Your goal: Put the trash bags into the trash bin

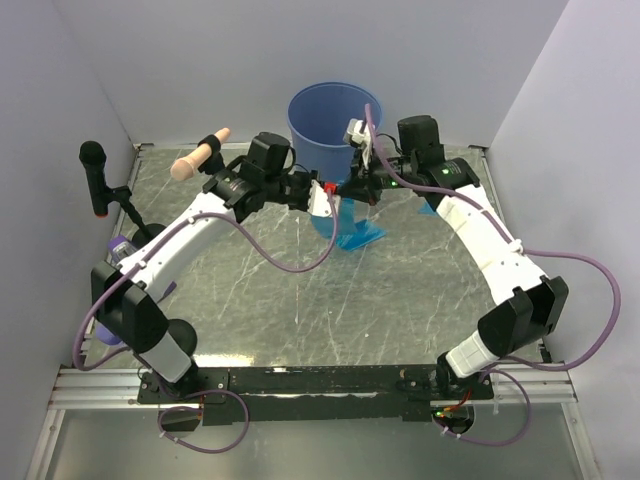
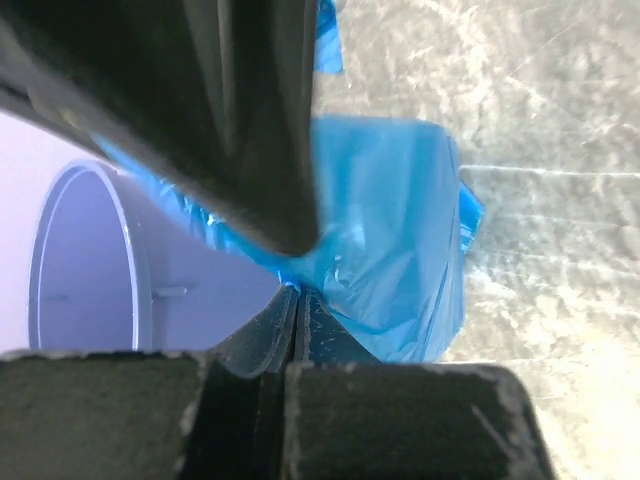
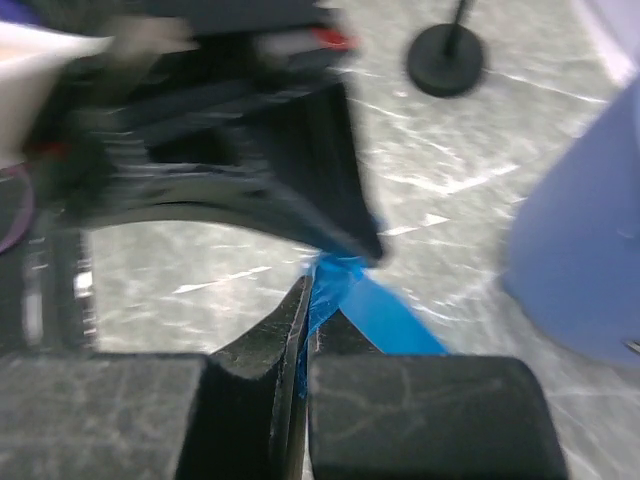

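Pinching the same blue trash bag [image 1: 347,228], the left gripper [image 1: 322,198] and right gripper [image 1: 352,188] both clamp shut on its film just in front of the trash bin [image 1: 300,130], its tail reaching the table [image 1: 400,300]; next it likely needs lifting over the rim and releasing.

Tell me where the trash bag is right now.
In the overhead view the trash bag hangs at centre-back of the table, just in front of the trash bin, pinched by the left fingers and right fingers.
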You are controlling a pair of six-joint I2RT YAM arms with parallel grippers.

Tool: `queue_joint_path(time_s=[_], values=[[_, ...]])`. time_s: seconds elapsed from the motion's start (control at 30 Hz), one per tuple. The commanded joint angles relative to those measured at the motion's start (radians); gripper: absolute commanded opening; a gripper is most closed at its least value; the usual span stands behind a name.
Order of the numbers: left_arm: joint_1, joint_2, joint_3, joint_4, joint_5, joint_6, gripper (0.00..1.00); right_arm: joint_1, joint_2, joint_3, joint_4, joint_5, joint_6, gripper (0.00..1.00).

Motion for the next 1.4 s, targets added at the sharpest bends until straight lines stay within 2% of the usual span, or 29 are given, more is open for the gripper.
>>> queue_joint_path(time_s=[0.0,0.1,0.2,0.33,0.4,0.5,0.6,0.77,0.97,1.07,1.17,1.27,1.37], values=[[-0.007,-0.104,-0.007,0.129,0.088,-0.072,0.01,0.013,0.036,-0.027,0.068,0.208,0.002,0.0],[-0.006,-0.094,0.028,0.178,0.069,-0.077,0.01,0.026,0.053,-0.016,0.009,0.167,-0.049,0.0],[0.002,-0.052,0.052,0.137,0.035,-0.045,0.0,0.042,0.009,-0.013,-0.022,0.065,-0.074,0.0],[0.019,-0.029,-0.003,0.027,0.055,-0.014,0.01,0.03,-0.017,0.054,0.06,-0.025,0.023,0.0],[0.016,-0.043,-0.035,-0.007,0.082,-0.006,0.01,0.018,0.007,0.105,0.097,0.004,0.075,0.0],[0.003,-0.074,-0.04,0.025,0.107,-0.057,0.01,0.023,0.051,0.11,0.091,0.131,0.022,0.0],[0.003,-0.081,0.005,0.094,0.116,-0.098,0.01,0.027,0.079,0.076,0.045,0.175,-0.018,0.0],[0.019,-0.046,0.048,0.129,0.062,-0.103,0.01,0.059,0.027,0.051,-0.019,0.006,-0.043,0.0],[0.056,-0.028,-0.02,0.094,-0.002,-0.074,0.0,0.049,0.009,0.091,-0.079,-0.052,-0.092,0.0],[0.054,-0.008,-0.017,0.027,-0.008,-0.06,0.01,0.023,0.032,0.116,-0.062,-0.103,-0.052,0.0],[0.053,-0.015,0.008,0.034,0.019,-0.088,0.0,0.03,0.045,0.076,-0.016,-0.036,-0.051,0.0],[0.051,-0.037,0.04,0.062,0.085,-0.123,0.01,0.058,0.067,0.044,0.034,0.134,-0.04,0.0],[0.037,-0.035,0.054,0.065,0.101,-0.141,0.0,0.061,0.099,0.088,0.032,0.143,-0.035,0.0]])
